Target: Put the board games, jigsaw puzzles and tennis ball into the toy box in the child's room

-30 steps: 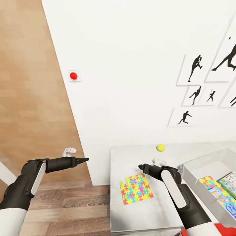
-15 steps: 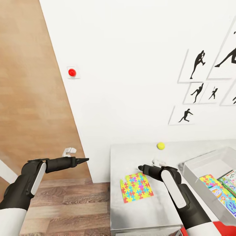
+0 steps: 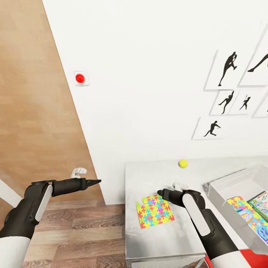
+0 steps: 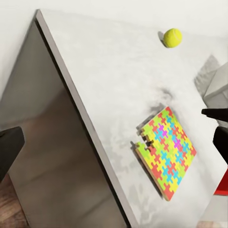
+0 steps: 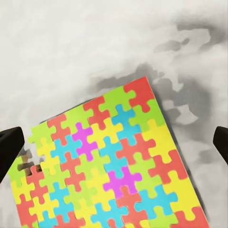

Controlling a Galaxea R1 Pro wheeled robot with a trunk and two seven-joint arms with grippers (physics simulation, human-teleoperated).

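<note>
Multicoloured puzzle (image 3: 155,210) lies flat on the worktop (image 3: 163,238) directly beneath the right jaws (image 3: 160,192), which stand wide apart; left jaws (image 3: 97,181), state unclear, hang well off.

both arms are matte black with a long white panel along each forearm – left arm (image 3: 35,208), right arm (image 3: 203,219). upper segments turn white; slim black tapered tips, small white fittings near the wrists.
</note>
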